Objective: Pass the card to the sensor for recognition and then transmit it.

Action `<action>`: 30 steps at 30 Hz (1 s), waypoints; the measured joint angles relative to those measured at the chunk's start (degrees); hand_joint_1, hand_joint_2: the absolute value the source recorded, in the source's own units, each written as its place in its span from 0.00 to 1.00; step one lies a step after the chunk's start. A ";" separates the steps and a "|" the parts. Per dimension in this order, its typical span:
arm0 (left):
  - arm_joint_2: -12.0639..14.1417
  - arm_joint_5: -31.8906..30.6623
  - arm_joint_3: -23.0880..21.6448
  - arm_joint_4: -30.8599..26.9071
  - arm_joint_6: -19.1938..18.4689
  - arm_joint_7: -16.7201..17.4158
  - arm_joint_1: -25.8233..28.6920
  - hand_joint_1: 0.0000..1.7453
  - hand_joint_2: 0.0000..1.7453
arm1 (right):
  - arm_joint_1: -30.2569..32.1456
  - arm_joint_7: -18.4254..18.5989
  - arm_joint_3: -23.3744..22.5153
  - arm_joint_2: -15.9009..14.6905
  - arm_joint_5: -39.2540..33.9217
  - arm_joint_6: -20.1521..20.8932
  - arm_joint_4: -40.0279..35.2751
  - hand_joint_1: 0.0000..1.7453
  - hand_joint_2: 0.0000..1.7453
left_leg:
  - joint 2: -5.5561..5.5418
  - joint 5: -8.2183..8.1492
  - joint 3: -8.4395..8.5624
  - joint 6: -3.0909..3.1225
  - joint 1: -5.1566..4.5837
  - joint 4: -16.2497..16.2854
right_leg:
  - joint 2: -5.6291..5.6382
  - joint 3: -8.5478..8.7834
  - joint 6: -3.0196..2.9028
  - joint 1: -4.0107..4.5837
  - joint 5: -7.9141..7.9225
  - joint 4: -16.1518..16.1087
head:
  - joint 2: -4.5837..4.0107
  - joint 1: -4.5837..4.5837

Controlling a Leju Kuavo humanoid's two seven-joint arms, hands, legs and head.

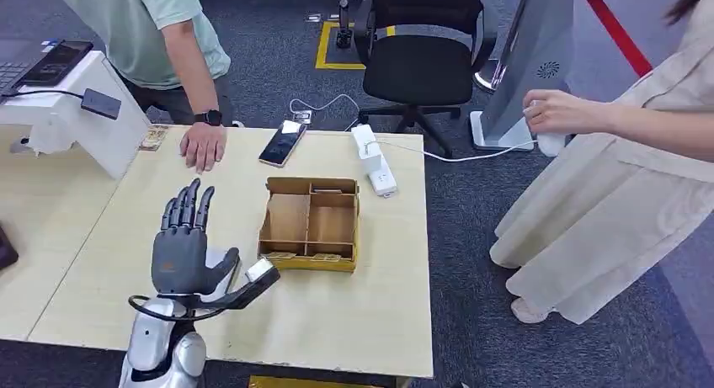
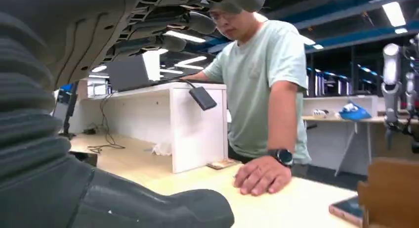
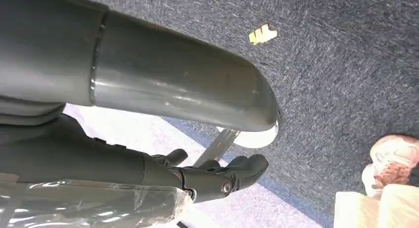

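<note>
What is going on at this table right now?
The robot's left hand hovers over the wooden table, fingers apart and extended, holding nothing. Beside it sits a cardboard divider box; the black sensor hangs off the white stand further left. A person's hand rests on the table. The right hand hangs over the carpet, fingers open.
</note>
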 joint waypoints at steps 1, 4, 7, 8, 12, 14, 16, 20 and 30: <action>0.29 -0.33 -0.48 0.00 -0.77 0.00 0.23 0.00 1.00 | -0.02 -0.07 -0.13 0.00 0.00 -0.25 0.04 0.00 0.00 | 0.00 0.00 0.00 0.00 0.00 0.00 | 0.00 0.00 0.00 0.00 0.00 0.00 | 0.00 -0.02; 2.25 -0.53 -2.36 0.13 -1.86 0.18 1.02 0.00 1.00 | -0.22 -0.33 -0.66 0.00 0.00 -0.44 0.33 0.00 0.00 | 0.01 0.00 0.00 0.00 0.00 0.00 | 0.01 0.00 0.00 0.00 0.00 0.00 | 0.00 -0.02; 4.05 0.24 -3.59 0.66 -2.67 0.20 1.80 0.00 1.00 | -0.32 -0.31 -1.05 0.00 0.00 -0.86 0.66 0.00 0.00 | 0.00 0.00 0.01 0.00 0.01 0.00 | 0.00 -0.01 0.00 0.00 0.00 0.00 | -0.02 0.00; 4.57 0.65 -3.98 0.77 -3.15 0.22 2.15 0.00 1.00 | -0.36 -0.31 -1.09 0.00 0.00 -0.99 0.76 0.00 0.00 | 0.01 0.00 0.01 0.00 0.01 0.00 | 0.01 -0.01 0.00 0.00 0.00 0.00 | -0.02 -0.02; 7.33 2.16 -6.43 1.55 -5.65 0.31 3.62 0.00 1.00 | -0.77 -0.50 -1.55 -0.02 0.00 -1.40 1.42 0.00 0.00 | 0.01 0.00 0.01 0.00 0.01 0.00 | 0.02 -0.01 -0.01 0.00 0.00 0.00 | 0.00 -0.02; 8.76 2.86 -7.80 2.25 -6.21 0.57 4.31 0.00 1.00 | -1.05 -0.77 -1.86 -0.11 0.00 -1.53 1.92 0.00 0.00 | 0.01 0.00 0.00 0.00 0.01 0.00 | 0.01 -0.01 -0.01 0.00 -0.01 0.00 | -0.02 -0.02; 10.04 3.21 -8.92 2.86 -6.67 1.16 4.81 0.00 1.00 | -1.31 -1.01 -2.01 -0.17 0.00 -1.80 2.36 0.00 0.00 | 0.01 0.00 0.00 0.00 0.01 0.00 | 0.01 -0.01 -0.01 0.00 -0.01 0.00 | 0.00 -0.02; 13.01 4.65 -11.45 3.96 -8.44 2.43 5.59 0.00 1.00 | -1.77 -1.09 -2.29 -0.37 0.00 -2.28 3.23 0.00 0.00 | 0.01 0.00 0.00 0.00 0.01 -0.01 | 0.01 0.00 -0.01 0.00 -0.01 0.00 | 0.00 0.00; 16.72 8.15 -15.22 4.33 -9.71 4.20 8.04 0.00 1.00 | -1.95 -1.68 -2.36 -0.59 0.00 -2.43 4.37 0.00 0.00 | 0.00 0.00 0.00 0.00 0.01 -0.01 | 0.00 -0.01 -0.01 0.00 -0.02 0.00 | -0.02 -0.02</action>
